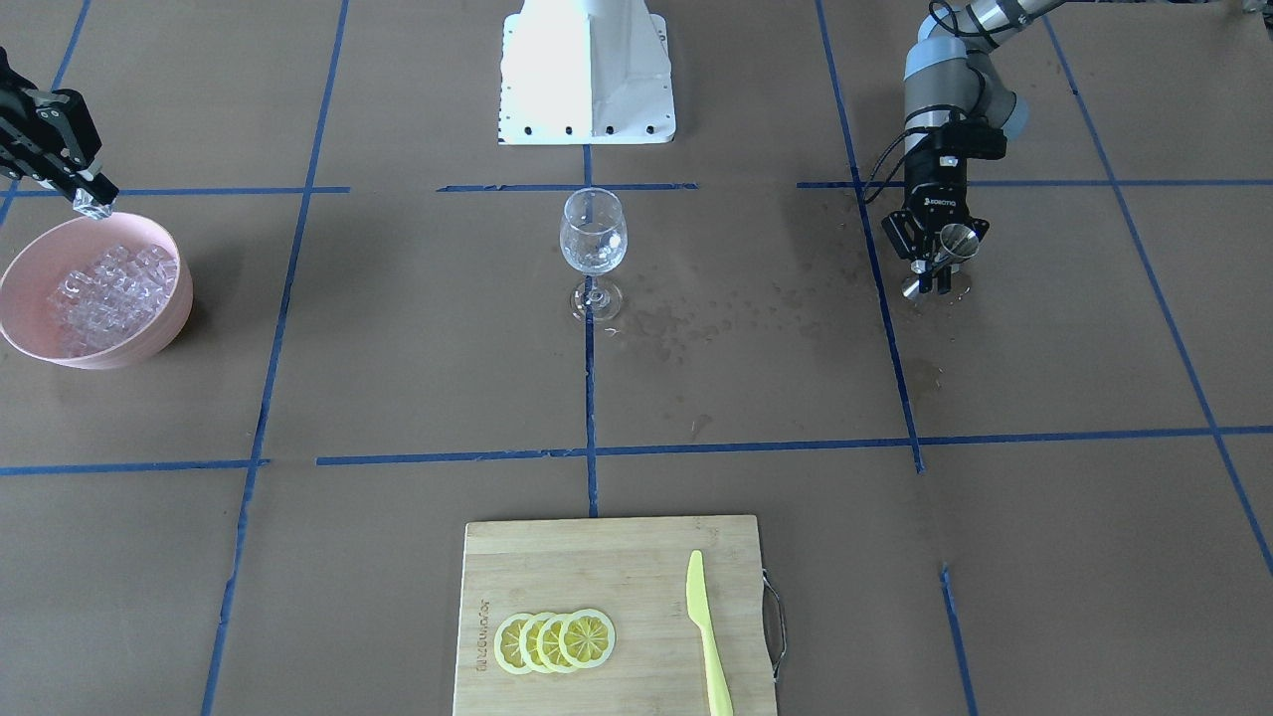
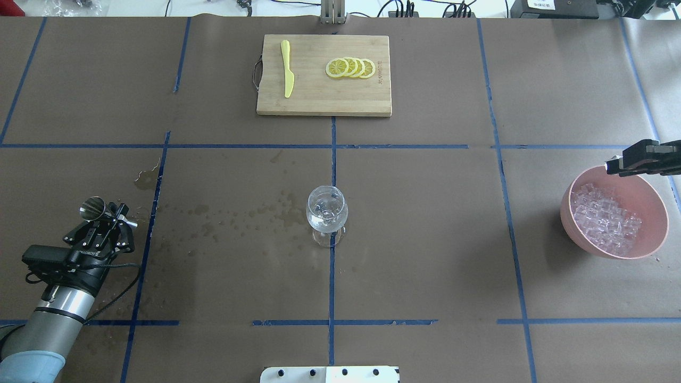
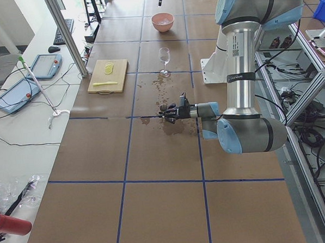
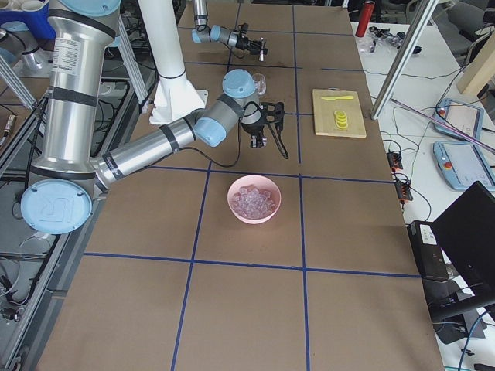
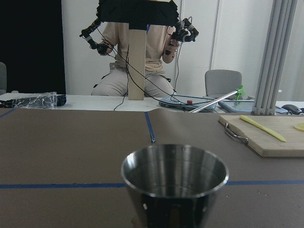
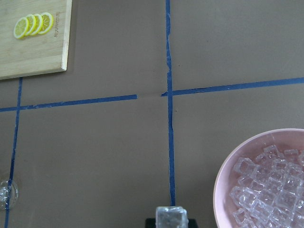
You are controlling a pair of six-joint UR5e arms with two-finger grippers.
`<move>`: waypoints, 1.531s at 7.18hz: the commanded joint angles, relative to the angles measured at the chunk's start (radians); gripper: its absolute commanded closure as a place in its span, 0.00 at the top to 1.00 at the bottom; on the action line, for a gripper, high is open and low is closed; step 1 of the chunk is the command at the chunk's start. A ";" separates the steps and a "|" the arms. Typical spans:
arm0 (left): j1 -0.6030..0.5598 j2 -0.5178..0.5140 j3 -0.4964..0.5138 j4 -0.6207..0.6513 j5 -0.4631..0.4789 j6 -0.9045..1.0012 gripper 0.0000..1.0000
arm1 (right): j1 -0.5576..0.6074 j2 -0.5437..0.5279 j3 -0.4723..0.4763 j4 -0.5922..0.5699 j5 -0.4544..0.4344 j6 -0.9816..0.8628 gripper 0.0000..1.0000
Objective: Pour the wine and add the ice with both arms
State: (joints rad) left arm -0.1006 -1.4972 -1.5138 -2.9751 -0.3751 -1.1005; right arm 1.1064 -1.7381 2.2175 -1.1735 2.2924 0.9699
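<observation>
My left gripper [image 2: 109, 213] is shut on a steel jigger [image 2: 93, 208], low over the table at my left. The jigger's cup [image 5: 174, 183] stands upright, and I cannot make out wine in it. At the table's centre stands a clear stemmed wine glass [image 2: 326, 210] with something clear at its bottom. The pink bowl [image 2: 569, 223] at my right holds a heap of ice [image 2: 609, 218]. High above the table, near the bowl, my right gripper [image 1: 92, 202] is shut on one ice cube [image 6: 171, 217].
A wooden cutting board [image 2: 319, 101] with lemon slices [image 2: 351, 67] and a yellow knife [image 2: 287, 69] lies at the far middle. Wet stains [image 2: 239, 218] spot the brown paper between jigger and glass. The white base [image 1: 587, 75] sits at my edge. A seated person [image 5: 137, 52] is beyond the table.
</observation>
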 commanded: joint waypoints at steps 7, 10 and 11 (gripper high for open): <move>0.021 -0.005 0.006 0.001 -0.002 0.011 0.40 | 0.004 0.020 0.001 0.000 0.005 0.003 0.00; 0.021 -0.006 0.003 -0.001 -0.005 0.014 0.46 | 0.004 0.083 0.001 -0.002 0.005 0.060 0.00; 0.021 -0.005 0.004 -0.001 -0.007 0.014 0.59 | 0.003 0.130 -0.001 -0.005 0.010 0.119 0.00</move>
State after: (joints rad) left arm -0.0798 -1.5029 -1.5098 -2.9757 -0.3806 -1.0868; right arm 1.1102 -1.6600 2.2183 -1.1751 2.2985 1.0275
